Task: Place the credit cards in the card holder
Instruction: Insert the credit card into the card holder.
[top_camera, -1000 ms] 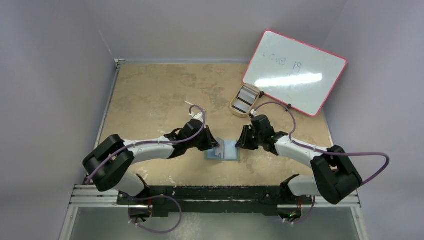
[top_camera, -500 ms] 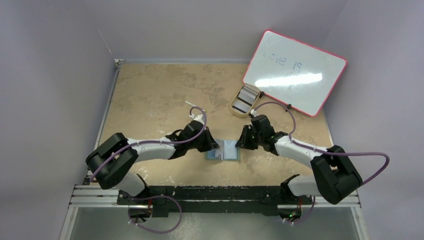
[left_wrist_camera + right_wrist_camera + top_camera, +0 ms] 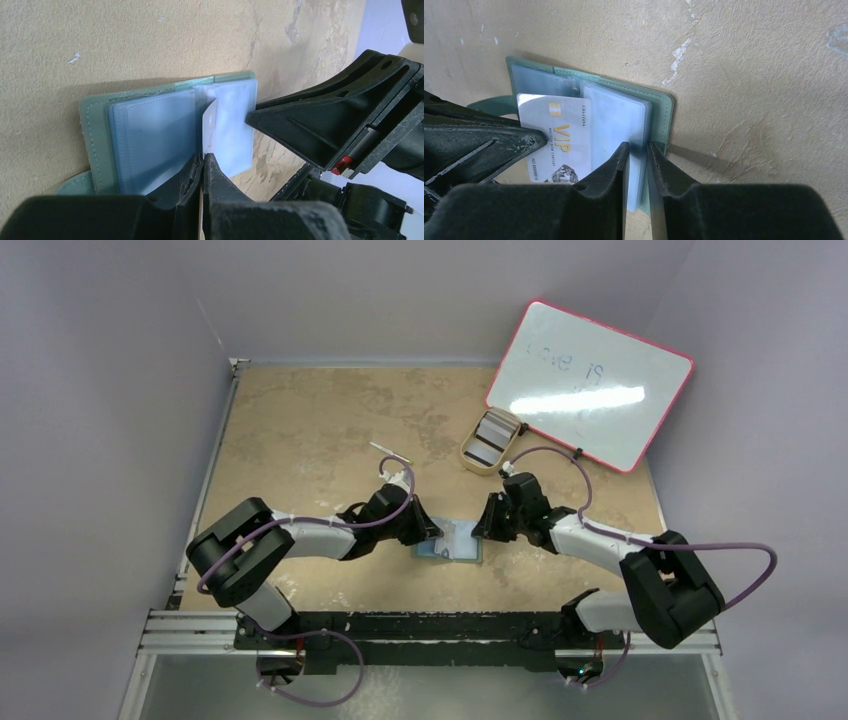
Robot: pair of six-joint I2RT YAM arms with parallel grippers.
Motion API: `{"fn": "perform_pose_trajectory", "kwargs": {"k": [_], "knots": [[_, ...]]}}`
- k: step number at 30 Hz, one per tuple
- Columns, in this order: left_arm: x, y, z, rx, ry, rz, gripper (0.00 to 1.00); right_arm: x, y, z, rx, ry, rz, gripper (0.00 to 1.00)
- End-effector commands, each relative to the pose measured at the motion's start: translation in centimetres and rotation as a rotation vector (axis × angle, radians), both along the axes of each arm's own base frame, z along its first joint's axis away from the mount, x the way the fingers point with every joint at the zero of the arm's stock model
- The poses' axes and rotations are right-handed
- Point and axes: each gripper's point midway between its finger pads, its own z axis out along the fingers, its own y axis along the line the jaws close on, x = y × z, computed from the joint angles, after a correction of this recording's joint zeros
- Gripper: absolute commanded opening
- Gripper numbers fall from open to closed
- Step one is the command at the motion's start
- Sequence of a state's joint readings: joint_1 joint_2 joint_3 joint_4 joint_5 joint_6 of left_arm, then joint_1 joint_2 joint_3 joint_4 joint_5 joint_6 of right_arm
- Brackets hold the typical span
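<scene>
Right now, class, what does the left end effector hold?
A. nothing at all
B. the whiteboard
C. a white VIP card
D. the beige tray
C: the left end effector is shut on the white card, whose VIP print shows in the right wrist view, at the open card holder.

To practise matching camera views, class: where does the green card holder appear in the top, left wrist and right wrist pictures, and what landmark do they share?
Top external: card holder just below picture centre, small.
Left wrist: centre-left, lying open.
Right wrist: centre-left, open, clear sleeves showing.
Shared landmark: the left gripper, shut on a white card over the holder, shows in all three.
</scene>
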State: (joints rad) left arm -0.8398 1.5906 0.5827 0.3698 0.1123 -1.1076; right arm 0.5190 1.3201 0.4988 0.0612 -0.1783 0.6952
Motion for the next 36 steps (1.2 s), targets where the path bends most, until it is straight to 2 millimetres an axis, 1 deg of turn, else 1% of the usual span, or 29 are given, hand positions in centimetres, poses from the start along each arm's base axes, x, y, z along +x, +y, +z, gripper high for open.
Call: {"fn": "perform_pose_trajectory", "kwargs": {"k": [1, 6, 11, 17, 24, 31, 36], "knots": [[0.6, 0.5, -0.6, 0.018, -0.021, 0.029, 0.00, -0.3, 0.1, -0.3, 0.008, 0.005, 0.005, 0.21], [1.0, 1.2, -0.9, 0.051, -0.042, 0.056, 0.00, -0.4, 0.1, -0.5, 0.011, 0.010, 0.003, 0.21], [1.3, 1.0, -1.1, 0.038, -0.052, 0.063, 0.00, -0.6, 0.2, -0.5, 0.020, 0.013, -0.001, 0.21], [0.9, 0.2, -1.9, 0.015, -0.026, 0.037, 0.00, -0.8, 0.2, -0.7, 0.034, 0.020, -0.012, 0.21], [0.2, 0.7, -2.7, 0.056, -0.012, 0.017, 0.00, -0.7, 0.3, -0.6, 0.041, 0.019, -0.017, 0.21], [-0.3, 1.3, -2.4, 0.121, -0.023, -0.033, 0.00, -0.5, 0.1, -0.5, 0.024, 0.011, -0.018, 0.21], [-0.6, 1.1, -2.4, 0.137, -0.015, -0.072, 0.00, -0.2, 0.1, -0.2, 0.018, -0.003, -0.016, 0.21]]}}
